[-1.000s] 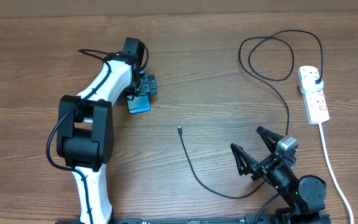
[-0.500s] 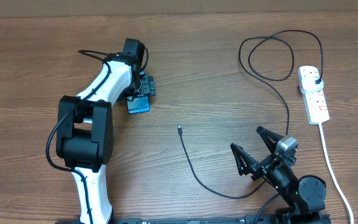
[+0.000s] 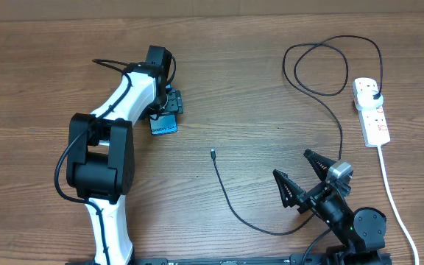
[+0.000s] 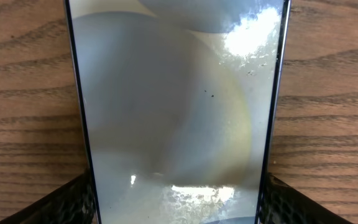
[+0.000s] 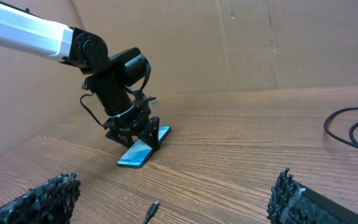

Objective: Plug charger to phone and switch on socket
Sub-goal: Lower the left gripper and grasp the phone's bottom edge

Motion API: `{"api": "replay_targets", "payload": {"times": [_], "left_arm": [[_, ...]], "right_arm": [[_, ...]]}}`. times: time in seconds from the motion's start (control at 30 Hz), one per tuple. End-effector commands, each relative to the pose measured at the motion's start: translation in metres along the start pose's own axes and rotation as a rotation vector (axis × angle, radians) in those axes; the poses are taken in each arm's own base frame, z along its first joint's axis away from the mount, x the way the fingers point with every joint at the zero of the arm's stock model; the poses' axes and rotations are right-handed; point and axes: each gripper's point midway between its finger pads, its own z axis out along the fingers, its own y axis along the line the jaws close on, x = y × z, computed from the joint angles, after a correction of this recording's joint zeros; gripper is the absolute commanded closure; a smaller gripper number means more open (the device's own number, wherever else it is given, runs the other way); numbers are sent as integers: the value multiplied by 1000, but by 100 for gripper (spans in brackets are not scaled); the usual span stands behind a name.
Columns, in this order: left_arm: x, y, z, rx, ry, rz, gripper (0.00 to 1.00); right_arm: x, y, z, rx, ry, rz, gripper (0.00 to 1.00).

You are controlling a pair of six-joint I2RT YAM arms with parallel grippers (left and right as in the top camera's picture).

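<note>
The phone (image 3: 164, 126) lies flat on the wooden table with its light-blue screen up. It fills the left wrist view (image 4: 176, 93). My left gripper (image 3: 170, 104) is down over its far end, with a finger against each long edge (image 4: 176, 202). The charger is a thin black cable whose free metal-tipped connector (image 3: 212, 154) lies mid-table, just ahead of my right gripper (image 5: 153, 213). Its black plug (image 3: 375, 95) sits in the white socket strip (image 3: 374, 121) at the right. My right gripper (image 3: 309, 180) is wide open and empty, raised above the table at the front right.
The cable makes a large loop (image 3: 330, 66) at the back right and a curve (image 3: 256, 221) near my right arm. The strip's thick white cord (image 3: 392, 191) runs toward the front edge. A cardboard wall (image 5: 260, 43) stands behind the table.
The left gripper's fingers have drawn in slightly against the phone's sides. The right arm and the cable have not moved.
</note>
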Motion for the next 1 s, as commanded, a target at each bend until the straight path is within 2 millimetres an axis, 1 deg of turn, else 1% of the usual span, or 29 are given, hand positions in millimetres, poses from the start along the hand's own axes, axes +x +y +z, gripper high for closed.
{"api": "replay_targets", "payload": {"times": [0.0, 0.67, 0.97], "left_arm": [[28, 7, 23, -24, 99, 17, 21], [29, 3, 23, 0, 107, 4, 30], [29, 3, 23, 0, 107, -20, 36]], "right_arm": [[2, 1, 0, -6, -2, -2, 0], [2, 1, 0, -6, -2, -2, 0], [2, 1, 0, -6, -2, -2, 0]]}}
